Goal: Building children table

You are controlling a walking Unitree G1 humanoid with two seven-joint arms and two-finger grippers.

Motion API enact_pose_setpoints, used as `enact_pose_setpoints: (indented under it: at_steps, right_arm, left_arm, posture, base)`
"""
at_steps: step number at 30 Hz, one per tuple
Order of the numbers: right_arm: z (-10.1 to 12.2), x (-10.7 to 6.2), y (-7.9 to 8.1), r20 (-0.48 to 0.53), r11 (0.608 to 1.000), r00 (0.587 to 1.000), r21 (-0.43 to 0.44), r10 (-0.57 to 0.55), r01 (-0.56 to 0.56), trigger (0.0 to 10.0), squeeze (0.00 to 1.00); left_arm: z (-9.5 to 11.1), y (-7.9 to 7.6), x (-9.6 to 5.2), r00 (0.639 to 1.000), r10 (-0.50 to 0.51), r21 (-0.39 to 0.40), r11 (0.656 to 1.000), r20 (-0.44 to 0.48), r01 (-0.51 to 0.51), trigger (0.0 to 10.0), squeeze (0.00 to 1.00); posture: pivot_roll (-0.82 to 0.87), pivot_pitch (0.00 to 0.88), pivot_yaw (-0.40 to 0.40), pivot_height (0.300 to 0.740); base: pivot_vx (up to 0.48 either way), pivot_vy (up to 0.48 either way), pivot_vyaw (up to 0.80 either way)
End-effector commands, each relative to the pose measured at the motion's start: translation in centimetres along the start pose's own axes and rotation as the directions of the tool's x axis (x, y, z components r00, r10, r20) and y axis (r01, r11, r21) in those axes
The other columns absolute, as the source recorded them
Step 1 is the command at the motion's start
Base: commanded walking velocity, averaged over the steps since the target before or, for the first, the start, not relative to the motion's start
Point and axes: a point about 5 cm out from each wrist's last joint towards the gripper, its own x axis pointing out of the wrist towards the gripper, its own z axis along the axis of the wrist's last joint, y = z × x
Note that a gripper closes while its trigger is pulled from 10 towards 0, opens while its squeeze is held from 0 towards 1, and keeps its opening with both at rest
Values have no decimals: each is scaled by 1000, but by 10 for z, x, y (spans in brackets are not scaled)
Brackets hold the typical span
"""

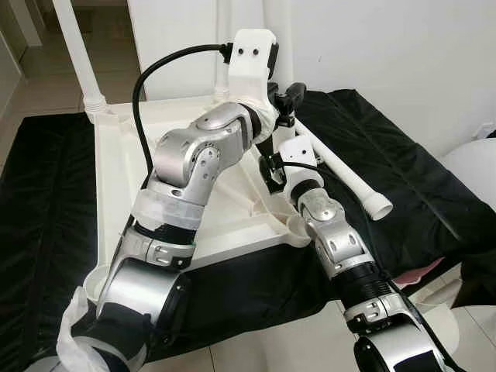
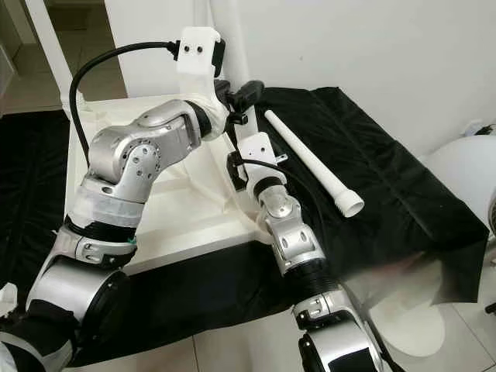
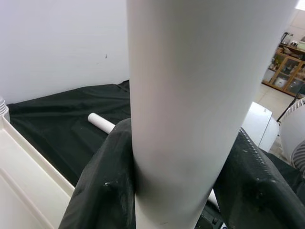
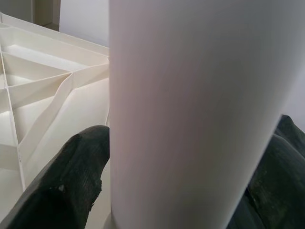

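Both grippers squeeze the same standing white table leg. The left gripper has its black fingers closed tight around it. The right gripper holds it lower down. The leg is smooth, round and plain. It stands at a near corner of the upside-down white tabletop, which lies on a black cloth. A loose leg lies on the cloth beside them. The robot's arms hide the corner in the eye views. The right wrist view shows ribs under the tabletop.

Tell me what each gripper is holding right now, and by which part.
Both the left gripper and the right gripper clasp the shaft of the same upright white table leg, fingers on either side of it.
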Motion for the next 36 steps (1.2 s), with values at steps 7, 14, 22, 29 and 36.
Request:
enact_pose_setpoints:
  at_steps: [7,14,22,29,36]
  right_arm:
    - [5,5,-4,25,1000,999,-2,-21,21,8863,0]
    - [6,8,-5,35,1000,999,12,-28,27,8471,0]
    - [6,9,-5,38,999,999,25,-27,26,0,0]
    - [6,10,-5,42,999,999,36,-31,29,0,0]
    - [5,11,-6,39,998,998,44,-45,43,1569,0]
  left_arm:
    - [9,-7,2,999,-15,31,999,35,14,10000,0]
    - [9,-9,2,999,-17,29,999,33,16,10000,0]
    - [9,-9,3,999,-19,34,999,31,18,10000,0]
    - [9,-10,3,999,-23,41,999,33,22,10000,0]
    - [10,-10,4,999,-10,75,997,34,7,10000,0]
  posture:
    - [1,0,-44,740]
    - [1,0,-46,740]
    - [3,0,-47,740]
    - [3,0,-44,740]
    - [4,0,-43,740]
  base:
    - [0,0,0]
    - [0,0,0]
    - [0,0,0]
    - [0,0,0]
    - [0,0,0]
